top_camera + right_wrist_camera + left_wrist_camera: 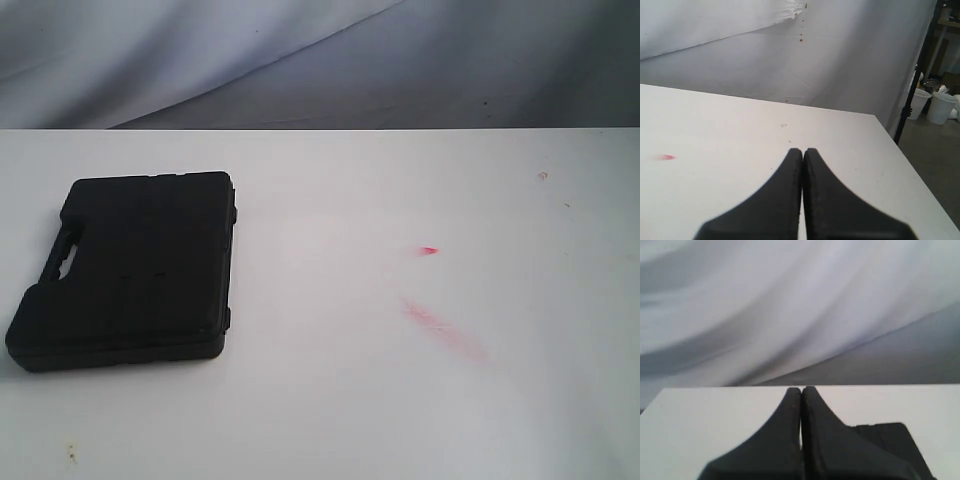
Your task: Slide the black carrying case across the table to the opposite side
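Observation:
The black carrying case (135, 265) lies flat on the left part of the white table (400, 400), its handle cut-out toward the left edge. Neither arm shows in the exterior view. In the left wrist view my left gripper (801, 389) is shut with nothing between its fingers, and a corner of the case (892, 440) shows just past one finger, apart from the tips. My right gripper (803, 150) is shut and empty above bare table, with the case out of that view.
Red smears mark the table right of centre (430, 250) (440, 328). A grey cloth backdrop (300, 60) hangs behind the far edge. In the right wrist view the table's side edge (900, 155) drops to a floor with white buckets (942, 106) and a dark stand (917, 70).

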Robot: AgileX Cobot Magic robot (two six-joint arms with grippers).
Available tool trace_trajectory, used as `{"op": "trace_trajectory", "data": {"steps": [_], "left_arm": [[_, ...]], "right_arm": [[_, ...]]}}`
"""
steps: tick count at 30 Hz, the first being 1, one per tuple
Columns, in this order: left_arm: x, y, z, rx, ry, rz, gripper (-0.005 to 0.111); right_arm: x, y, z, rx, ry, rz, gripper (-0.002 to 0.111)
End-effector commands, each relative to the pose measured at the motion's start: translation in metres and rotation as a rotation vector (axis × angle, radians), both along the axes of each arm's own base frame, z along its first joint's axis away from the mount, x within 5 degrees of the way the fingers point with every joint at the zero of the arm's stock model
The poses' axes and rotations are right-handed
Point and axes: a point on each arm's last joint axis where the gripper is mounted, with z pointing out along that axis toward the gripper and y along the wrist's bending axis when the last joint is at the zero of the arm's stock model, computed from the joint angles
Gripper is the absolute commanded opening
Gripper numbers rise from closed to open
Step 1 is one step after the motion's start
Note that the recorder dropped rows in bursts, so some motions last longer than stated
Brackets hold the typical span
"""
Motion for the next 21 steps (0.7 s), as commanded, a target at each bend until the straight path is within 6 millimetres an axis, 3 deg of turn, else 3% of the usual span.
{"op": "trace_trajectory", "data": {"steps": [1,4,8,15,21], "left_arm": [[-0.051,-0.003,-0.006,-0.079,-0.15,-0.036,0.0],[-0.079,-0.003,-0.014,0.007,-0.244,-0.056,0.0],[-0.096,-0.005,-0.038,0.02,-0.248,-0.086,0.0],[-0.087,-0.012,-0.092,-0.1,-0.015,-0.14,0.0],[-0.077,-0.01,-0.11,-0.215,-0.12,-0.107,0.0]], "right_arm": [[0.0,0.0,-0.001,0.009,-0.001,-0.006,0.0],[0.0,0.0,-0.001,0.009,-0.001,-0.006,0.0],[0.0,0.0,-0.001,0.009,-0.001,-0.006,0.0],[0.0,0.0,-0.001,0.009,-0.001,-0.006,0.0],[0.0,0.0,-0.001,0.009,-0.001,-0.006,0.0]]}}
